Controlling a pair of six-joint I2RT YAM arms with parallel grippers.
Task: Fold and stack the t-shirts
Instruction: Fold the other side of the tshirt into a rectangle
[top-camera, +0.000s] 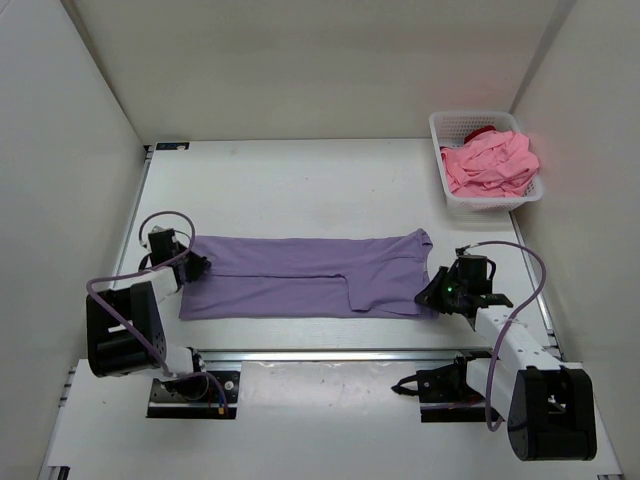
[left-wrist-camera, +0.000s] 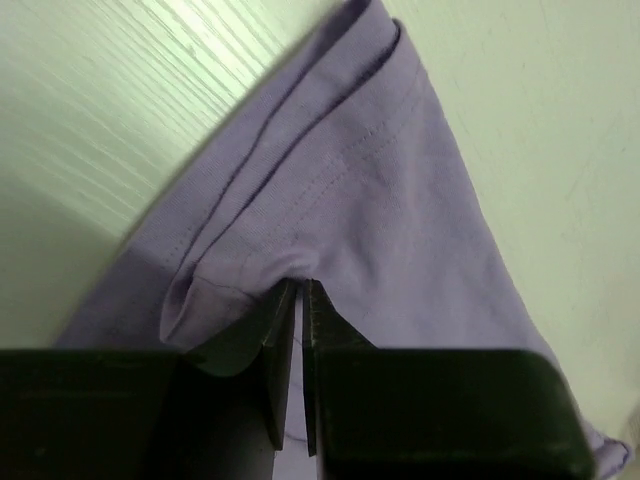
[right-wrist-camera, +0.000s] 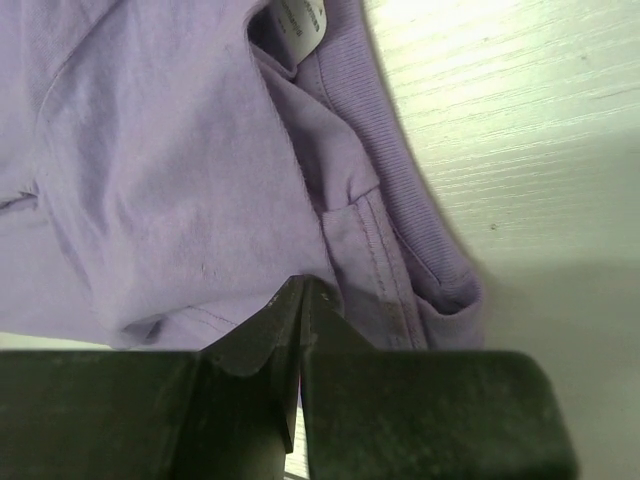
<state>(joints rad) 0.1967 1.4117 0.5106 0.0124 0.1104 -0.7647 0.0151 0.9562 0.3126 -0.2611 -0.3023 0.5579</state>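
The lavender t-shirt (top-camera: 300, 275) lies on the table as a long flat band folded lengthwise. My left gripper (top-camera: 198, 266) is at its left end. In the left wrist view the jaws (left-wrist-camera: 299, 288) stand almost together and the hem fabric (left-wrist-camera: 380, 180) puckers at their tips. My right gripper (top-camera: 430, 293) is at the collar end. There the fingertips (right-wrist-camera: 305, 285) meet on the lavender cloth (right-wrist-camera: 180, 150) beside the ribbed neckband. The pink t-shirt (top-camera: 490, 165) is heaped in the basket, with a bit of the dark red t-shirt (top-camera: 482, 131) showing behind it.
The white lattice basket (top-camera: 470, 115) stands at the far right corner. White walls close in the table on the left, back and right. A metal rail (top-camera: 330, 355) runs along the near edge between the arm bases.
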